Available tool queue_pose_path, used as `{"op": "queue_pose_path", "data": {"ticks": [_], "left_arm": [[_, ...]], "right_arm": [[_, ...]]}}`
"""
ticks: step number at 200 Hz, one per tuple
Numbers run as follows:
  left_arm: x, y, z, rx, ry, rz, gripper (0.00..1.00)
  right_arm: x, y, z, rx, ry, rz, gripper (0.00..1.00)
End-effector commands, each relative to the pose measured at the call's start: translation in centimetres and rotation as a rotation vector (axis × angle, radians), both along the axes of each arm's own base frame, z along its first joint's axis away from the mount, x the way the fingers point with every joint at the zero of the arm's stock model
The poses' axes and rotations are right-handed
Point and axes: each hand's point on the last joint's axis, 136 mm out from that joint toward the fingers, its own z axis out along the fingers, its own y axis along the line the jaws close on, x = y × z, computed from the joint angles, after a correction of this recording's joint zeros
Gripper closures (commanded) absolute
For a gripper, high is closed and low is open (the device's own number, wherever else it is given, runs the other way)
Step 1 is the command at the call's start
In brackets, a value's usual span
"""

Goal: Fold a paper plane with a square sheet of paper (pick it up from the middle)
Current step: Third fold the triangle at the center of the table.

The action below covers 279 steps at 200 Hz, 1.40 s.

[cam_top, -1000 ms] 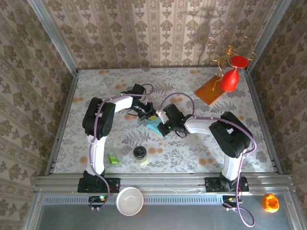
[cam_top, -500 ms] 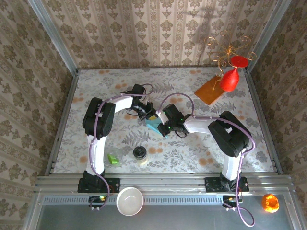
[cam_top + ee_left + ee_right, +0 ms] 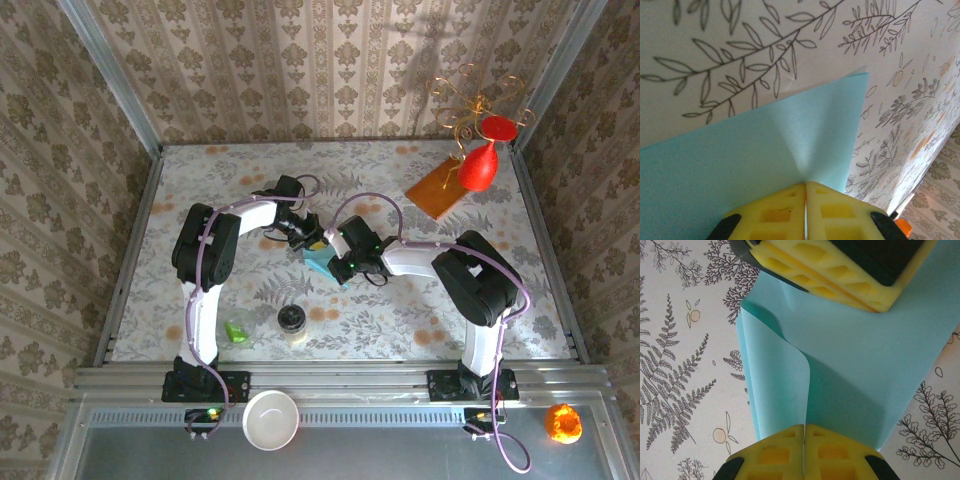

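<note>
The square sheet of paper (image 3: 855,350) sits at mid-table (image 3: 230,180) between the arms, with one flap curled over. The left gripper (image 3: 805,187) is slightly open at one edge and the right gripper (image 3: 804,430) is closed tight on the opposite edge, at the curl. Recommended: hold the right pinch firm, align the edges before pressing the crease, and avoid pulling the grippers apart, as thin paper is likely to tear

1. Top view: bright, even, sharp; soft shadows under my arms (image 3: 205,250).
2. Left wrist: my fingers (image 3: 835,212) blurred up close; lower-right corner washed out, maybe glare.
3. Right wrist: curled square sheet of paper (image 3: 780,385) throws soft shadow.
</note>
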Motion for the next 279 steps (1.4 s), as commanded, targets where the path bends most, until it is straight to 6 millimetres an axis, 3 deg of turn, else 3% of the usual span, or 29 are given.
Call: {"op": "queue_pose_path", "data": {"ticks": [1,33,75,115,142,149,204,279], "left_arm": [[1.1,2.5,1.6,0.012,-0.02,0.111,0.88],[1.7,4.6,3.9,0.005,-0.084,0.21,0.84],[-0.3,5.9,3.9,0.02,-0.076,0.266,0.83],[-3.1,4.1,3.3,-0.001,-0.027,0.227,0.87],[-3.5,4.2,2.6,0.004,-0.004,0.242,0.9],[-4.4,3.1,2.5,0.003,-0.001,0.211,0.9],[-5.3,2.2,1.4,0.016,0.035,0.203,0.92],[-6.3,2.7,-0.1,0.063,0.068,0.213,0.93]], "right_arm": [[-0.9,-0.7,-1.8,-0.047,0.066,0.006,1.0],[-0.9,-0.7,-1.8,-0.045,0.078,-0.004,1.0],[-1.1,-0.4,-2.1,-0.033,0.111,-0.007,0.99],[-1.1,-0.3,-2.3,-0.041,0.129,-0.007,0.99],[-1.1,-0.1,-2.4,-0.04,0.142,-0.012,0.98],[-1.1,-0.1,-2.4,-0.039,0.145,-0.013,0.98],[-1.1,-0.1,-2.6,-0.044,0.158,-0.022,0.98],[-1.0,-0.2,-2.9,-0.057,0.166,-0.029,0.97]]}}
